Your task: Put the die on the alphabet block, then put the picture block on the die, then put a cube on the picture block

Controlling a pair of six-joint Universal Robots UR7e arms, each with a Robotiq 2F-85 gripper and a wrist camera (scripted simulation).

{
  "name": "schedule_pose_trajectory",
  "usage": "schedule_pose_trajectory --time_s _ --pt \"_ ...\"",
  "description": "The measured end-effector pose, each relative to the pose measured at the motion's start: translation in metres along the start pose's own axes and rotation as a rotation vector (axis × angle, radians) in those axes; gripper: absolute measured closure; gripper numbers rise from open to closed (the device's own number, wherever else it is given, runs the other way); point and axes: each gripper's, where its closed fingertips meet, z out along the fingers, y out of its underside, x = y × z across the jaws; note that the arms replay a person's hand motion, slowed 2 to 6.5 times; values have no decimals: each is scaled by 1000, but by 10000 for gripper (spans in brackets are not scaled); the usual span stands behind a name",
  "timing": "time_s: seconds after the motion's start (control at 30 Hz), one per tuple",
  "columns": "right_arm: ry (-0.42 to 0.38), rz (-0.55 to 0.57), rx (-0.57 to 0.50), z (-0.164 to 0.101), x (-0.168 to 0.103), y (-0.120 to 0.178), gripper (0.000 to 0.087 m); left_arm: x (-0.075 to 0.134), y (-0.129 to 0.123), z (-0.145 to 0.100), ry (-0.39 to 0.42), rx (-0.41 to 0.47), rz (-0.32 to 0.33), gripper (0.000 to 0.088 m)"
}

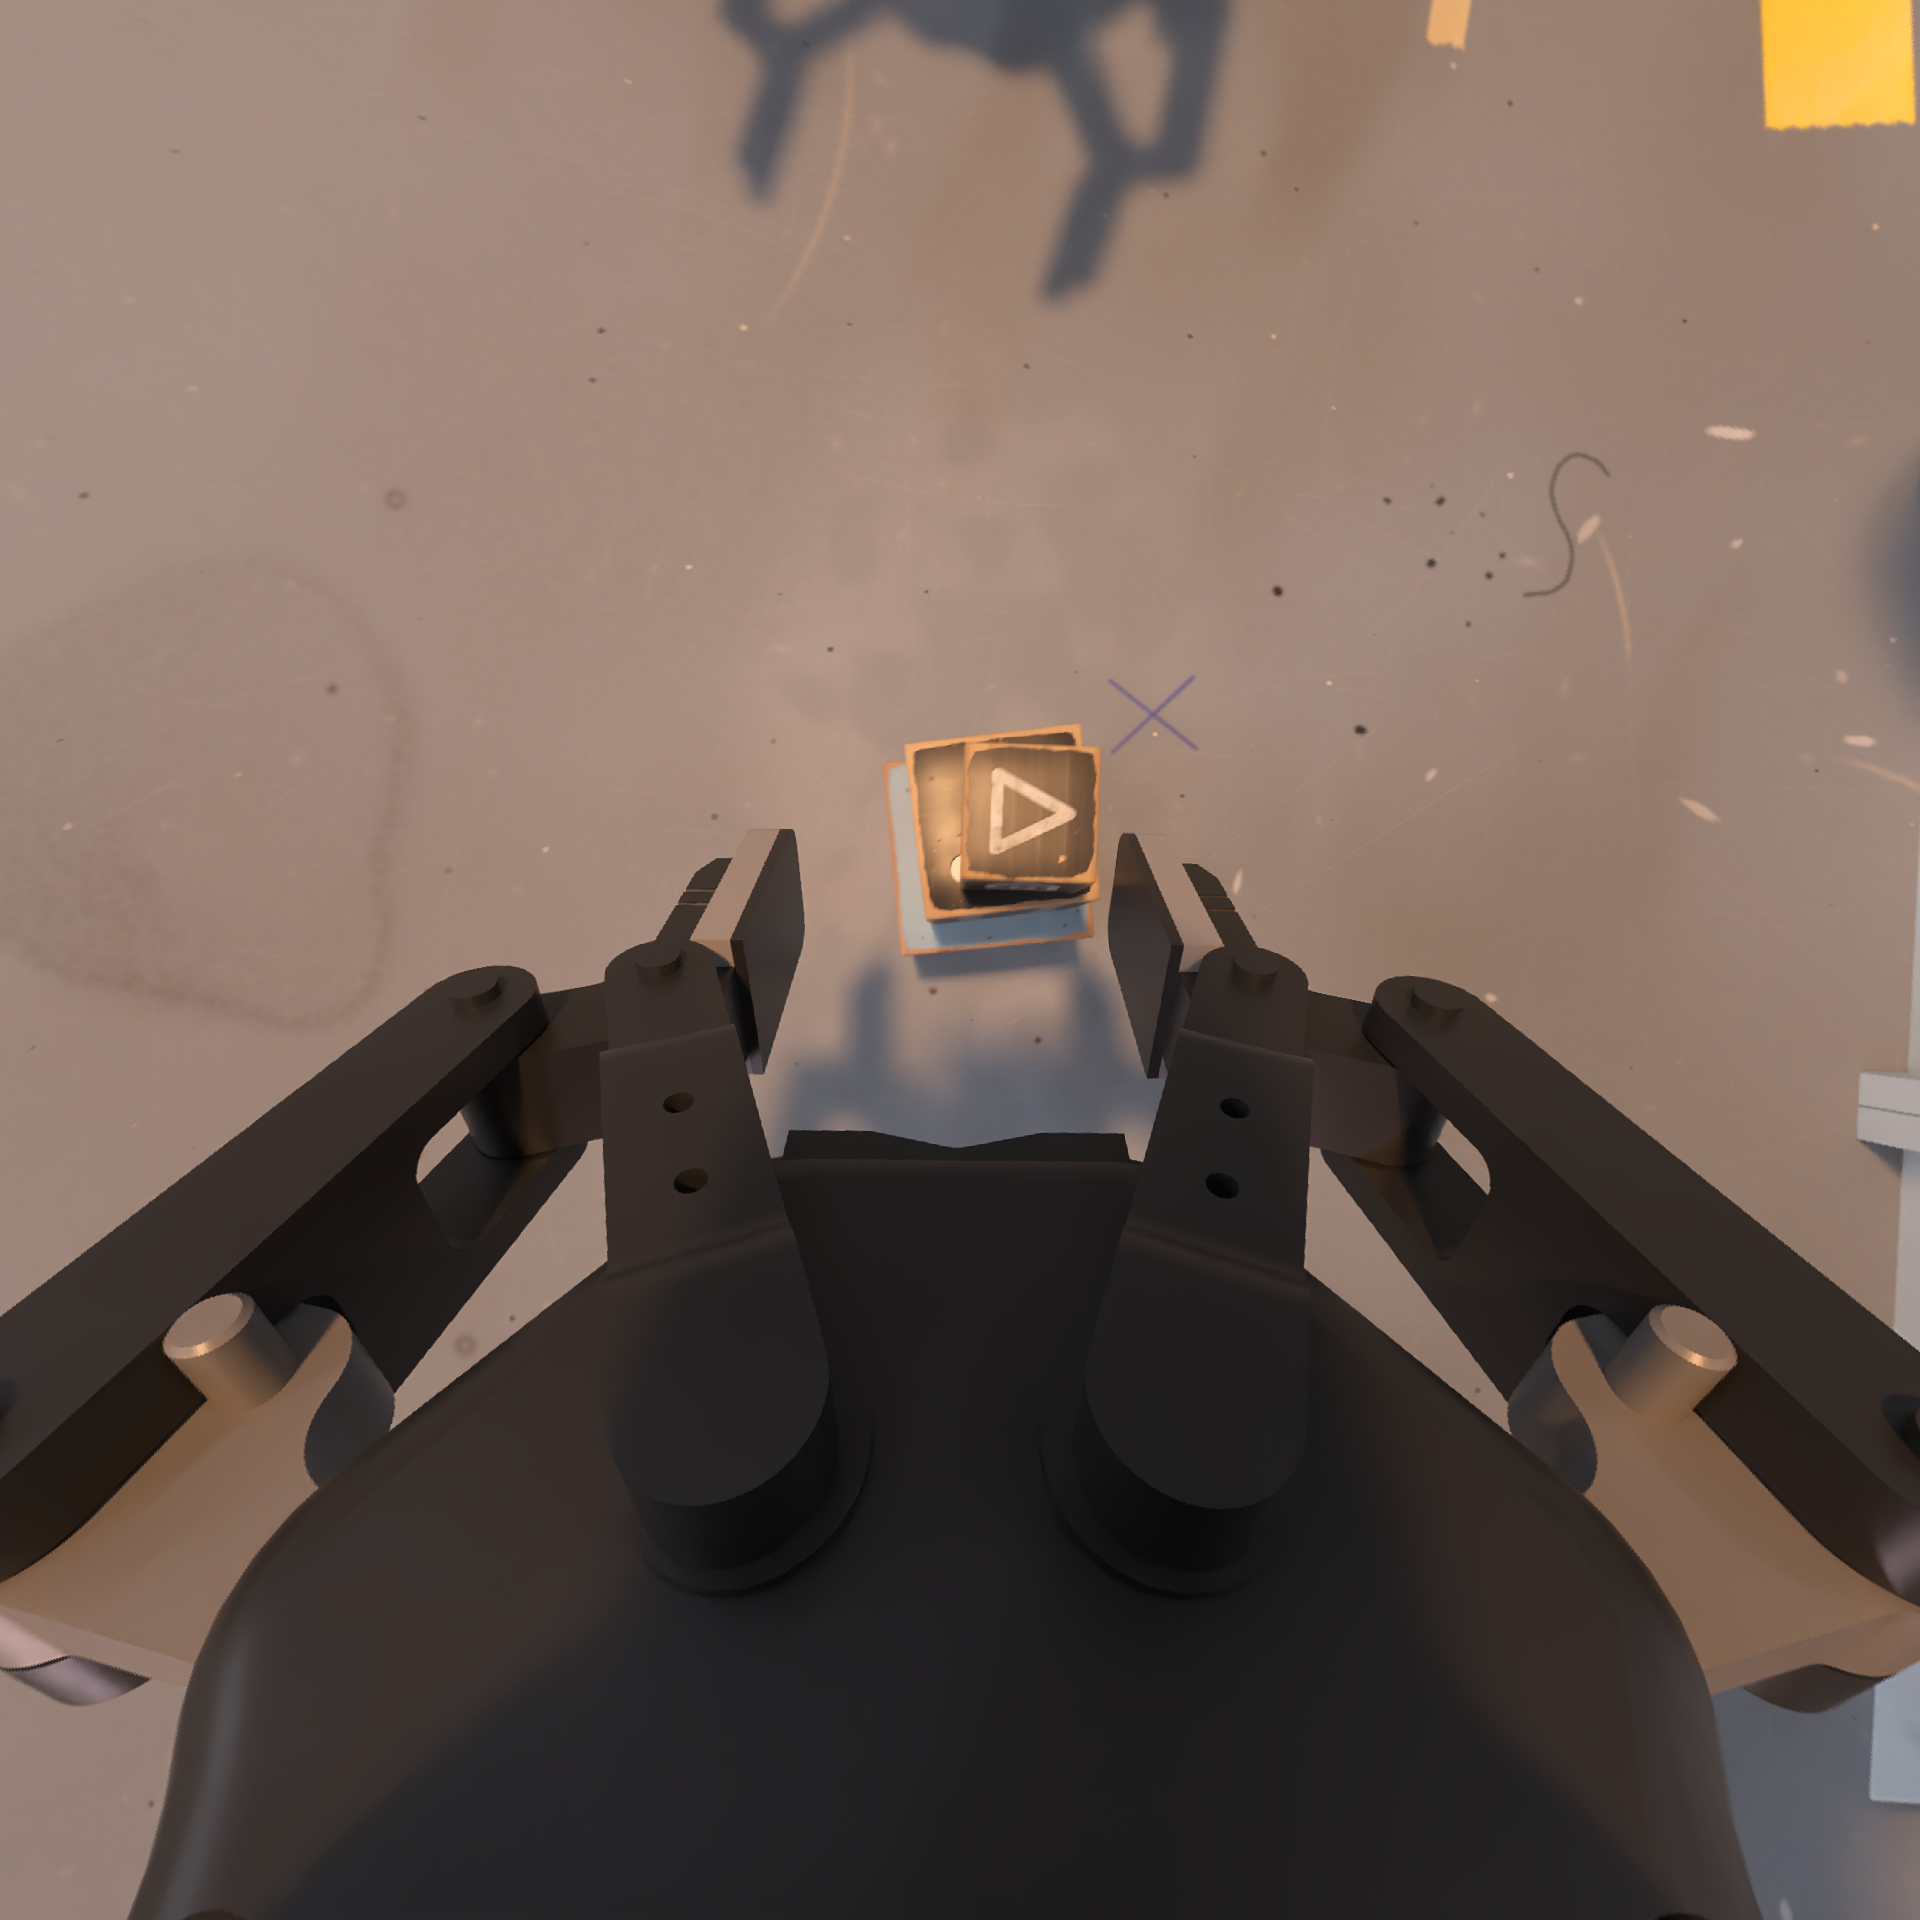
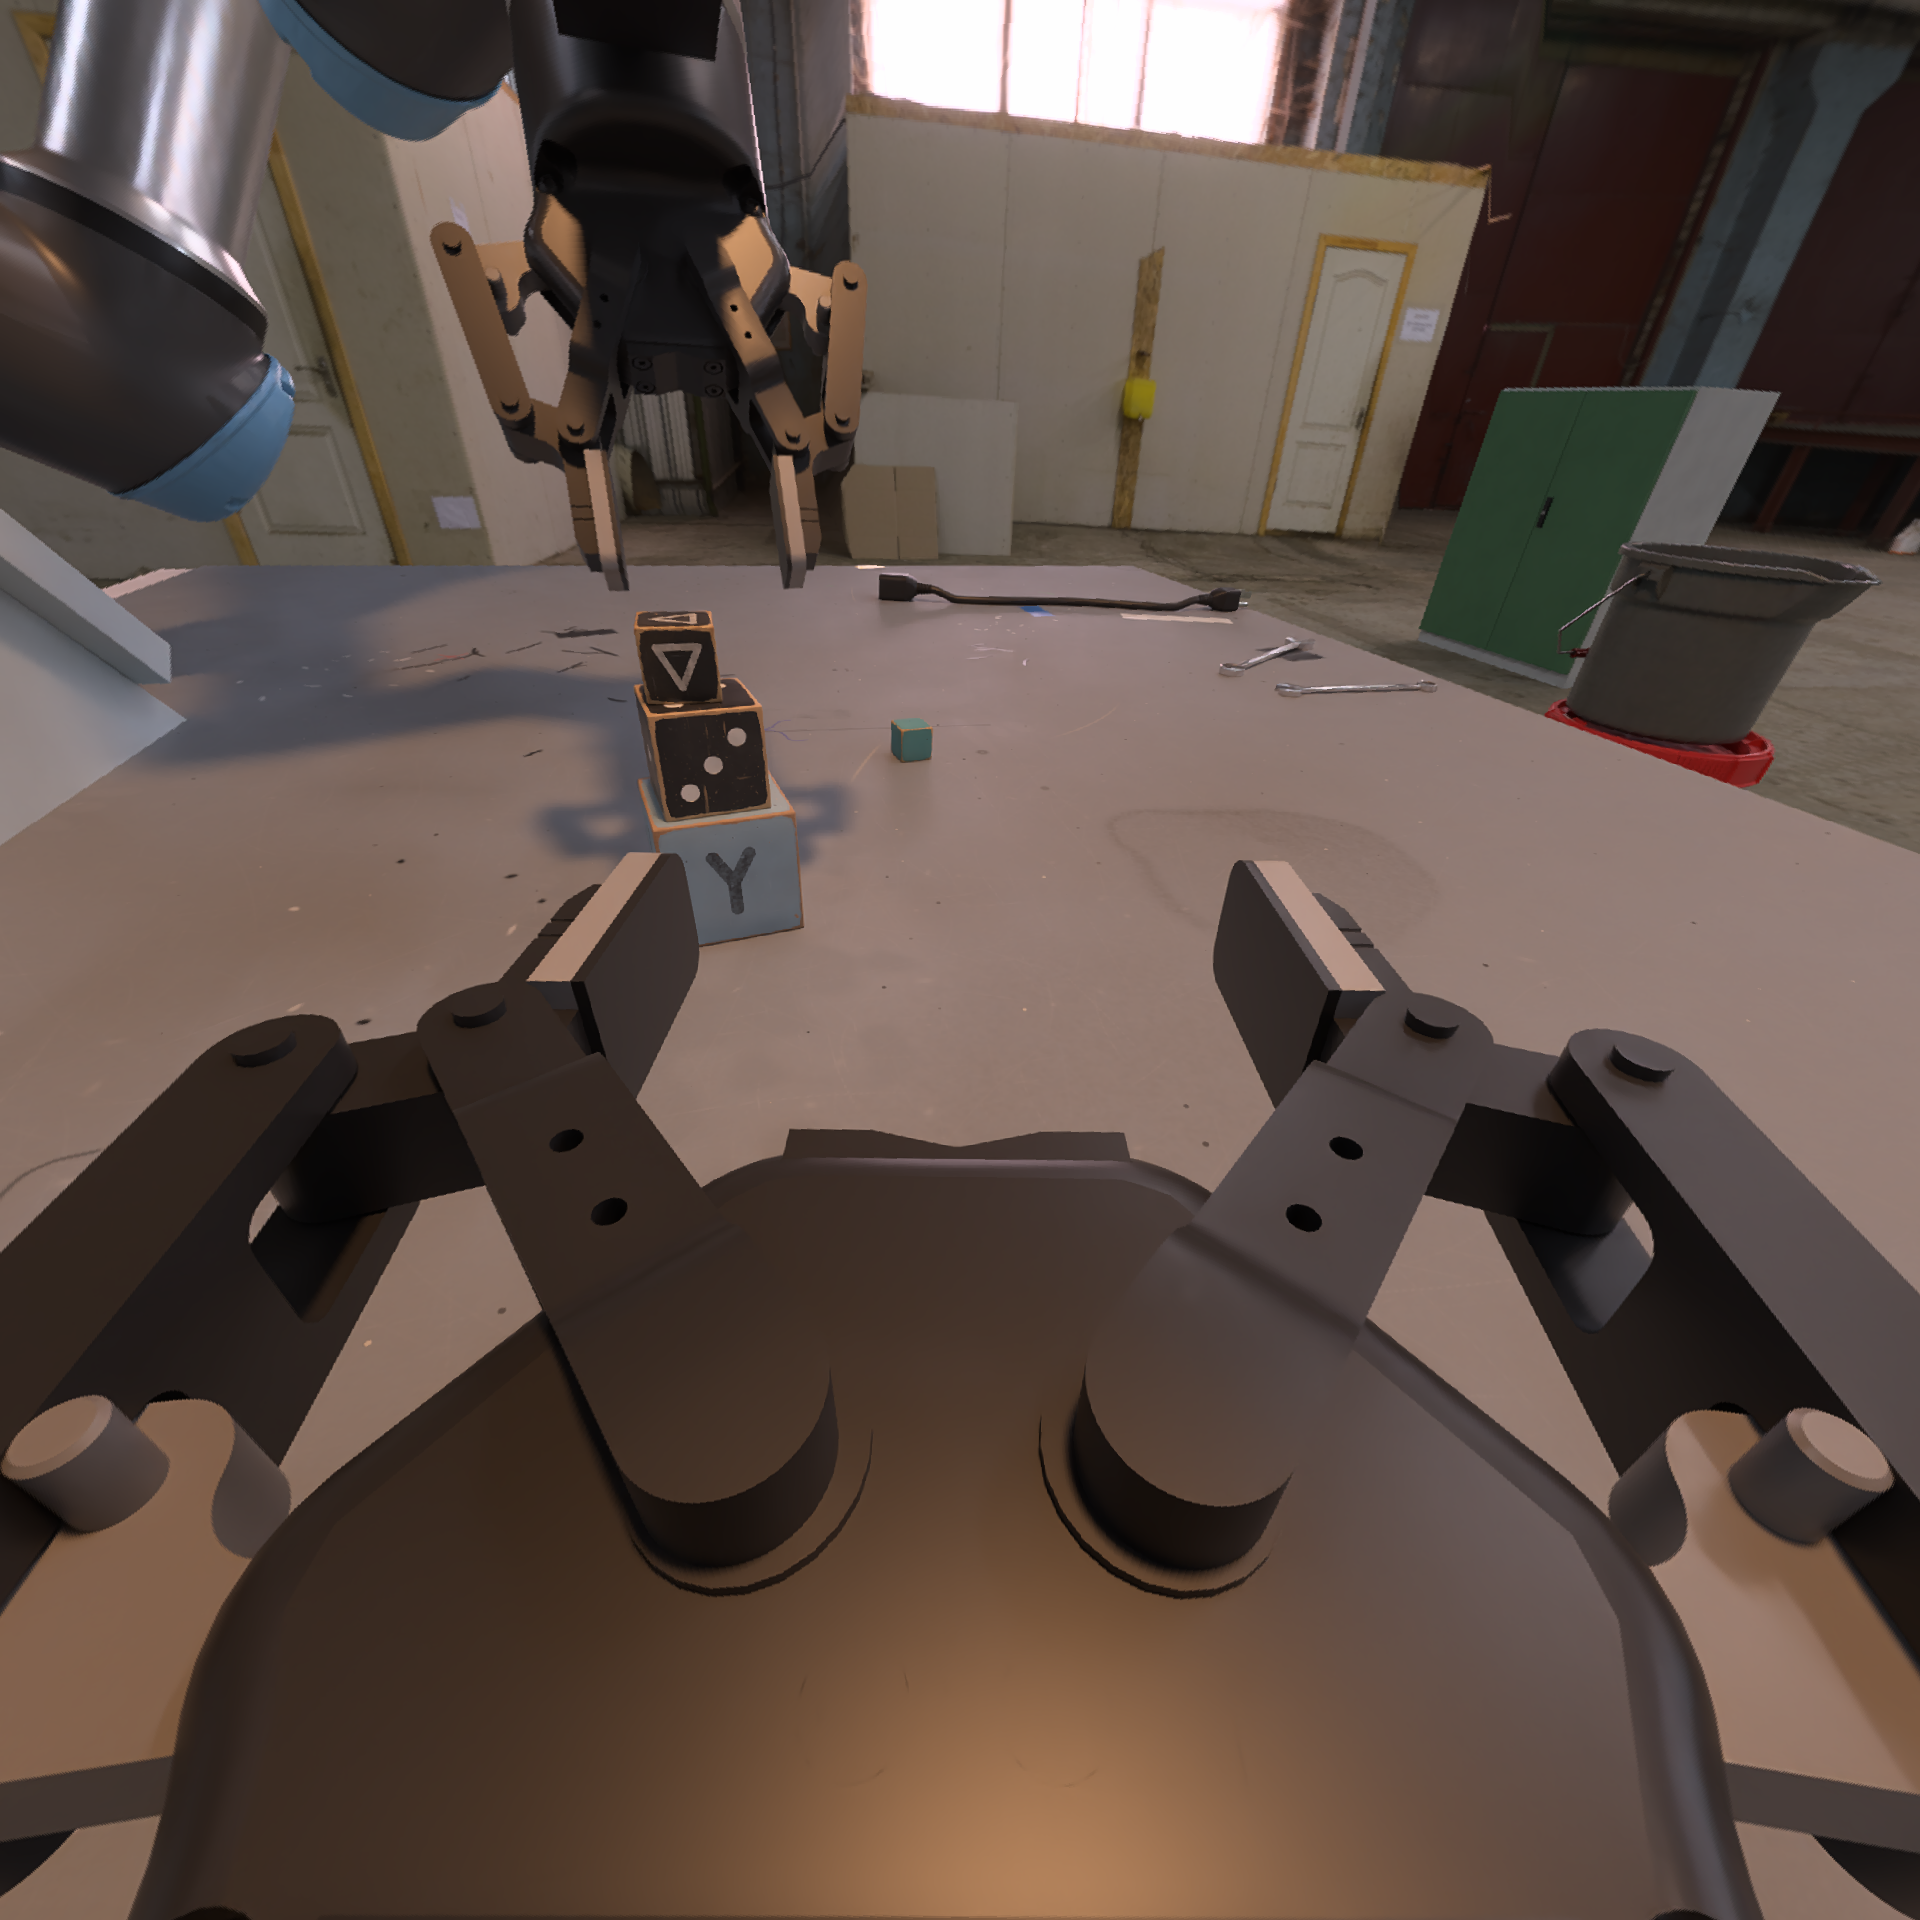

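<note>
A stack stands on the table: a pale blue alphabet block (image 2: pixel 743 878) at the bottom, a black die (image 2: pixel 710 761) with white dots on it, and a small black picture block (image 2: pixel 677 657) with a white triangle on top. From above, the left wrist view shows the picture block (image 1: pixel 1029 816), the die (image 1: pixel 935 831) and the alphabet block (image 1: pixel 997 930). My left gripper (image 1: pixel 956 914) is open and empty, hovering above the stack; it also shows in the right wrist view (image 2: pixel 698 551). My right gripper (image 2: pixel 951 935) is open and empty, low over the table, near the stack. A small teal cube (image 2: pixel 911 740) sits alone, right of the stack.
A black strap-like tool (image 2: pixel 1055 597) and two wrenches (image 2: pixel 1351 688) lie at the far right of the table. A grey bucket (image 2: pixel 1704 644) stands beyond the table's right edge. A grey panel (image 2: pixel 73 623) rises at the left. A yellow patch (image 1: pixel 1839 62) marks the table.
</note>
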Motion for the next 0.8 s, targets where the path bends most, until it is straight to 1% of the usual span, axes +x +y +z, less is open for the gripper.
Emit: schedule_pose_trajectory --time_s 0.13,0.27,0.33,0.4,0.5,0.6,0.8 --pt "1 -1 0 0 0 0 20 -10 6 -13 -52 34 -28 345" --pt "1 -1 0 0 0 0 20 -26 25 -28 -119 37 -70 357" --pt "1 1 -2 0 0 0 20 -37 41 -34 -159 10 -98 359" --pt "1 2 -4 0 0 0 20 -49 61 -39 -203 -37 -125 360" --pt "1 3 -6 1 0 1 20 -68 94 -44 -252 -118 -139 362" --pt "1 4 -6 1 0 1 20 -81 121 -41 -254 -171 -123 373" --pt "4 10 -2 0 1 0 20 -93 160 -24 -188 -223 -111 400"
